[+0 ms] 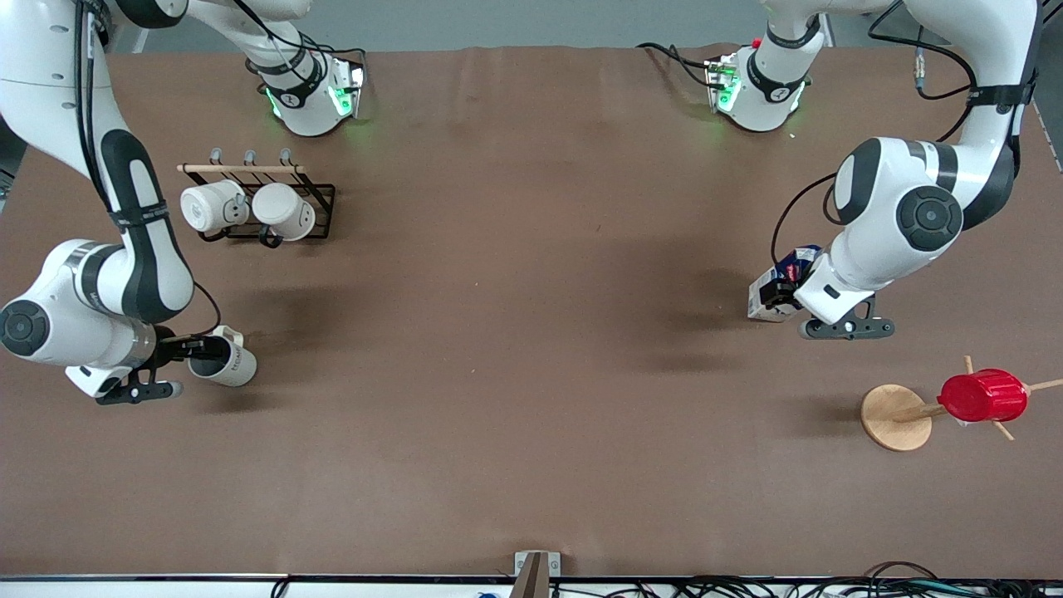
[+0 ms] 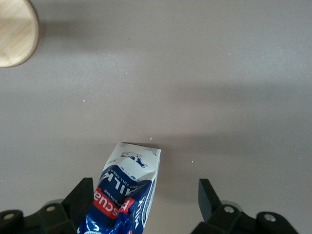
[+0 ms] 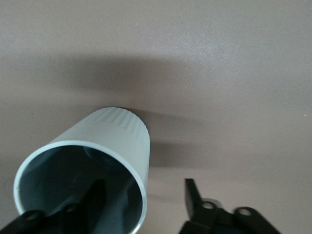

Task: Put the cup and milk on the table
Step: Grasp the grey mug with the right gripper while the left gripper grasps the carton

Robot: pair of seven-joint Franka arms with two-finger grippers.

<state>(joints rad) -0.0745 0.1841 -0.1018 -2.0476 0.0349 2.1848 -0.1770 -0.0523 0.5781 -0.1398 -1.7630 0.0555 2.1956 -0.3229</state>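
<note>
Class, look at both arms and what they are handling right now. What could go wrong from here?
1. The milk appears to lean against one finger of the open left gripper. Pulling that gripper away could topple the milk onto the table.
2. One finger of the closing right gripper sits inside the cup. A sideways retreat might drag or tip the cup.
</note>
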